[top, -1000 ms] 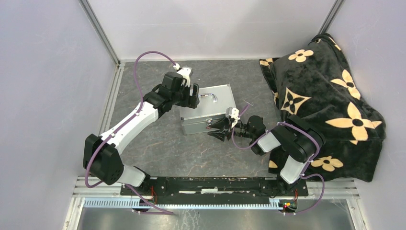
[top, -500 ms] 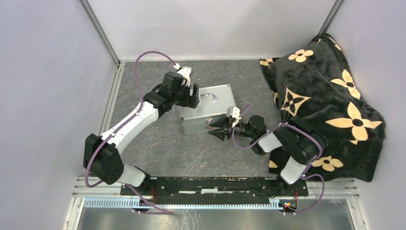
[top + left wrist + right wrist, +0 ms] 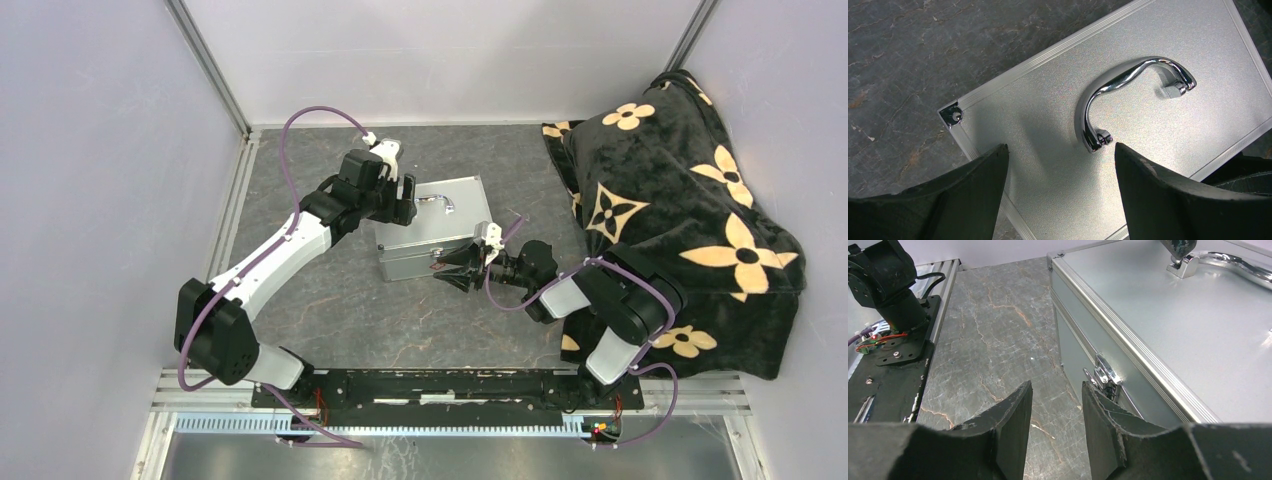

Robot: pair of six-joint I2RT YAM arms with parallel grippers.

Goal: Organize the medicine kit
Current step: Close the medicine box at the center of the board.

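Right gripper (image 3: 1056, 390): my jaws part-open, empty, front latch (image 3: 1105, 374) of closed medicine kit (image 3: 1198, 335) just ahead-right; best flipped squarely from below, wide-open left gripper (image 3: 1060, 170) hovering over lid (image 3: 1038, 120).

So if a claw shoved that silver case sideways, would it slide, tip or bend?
Probably stiff: the medicine kit looks like metal with ribbed edges. It sits low and flat on the table, so a push would likely slide it, not tip it. The smooth chrome handle may be slippery to pinch.
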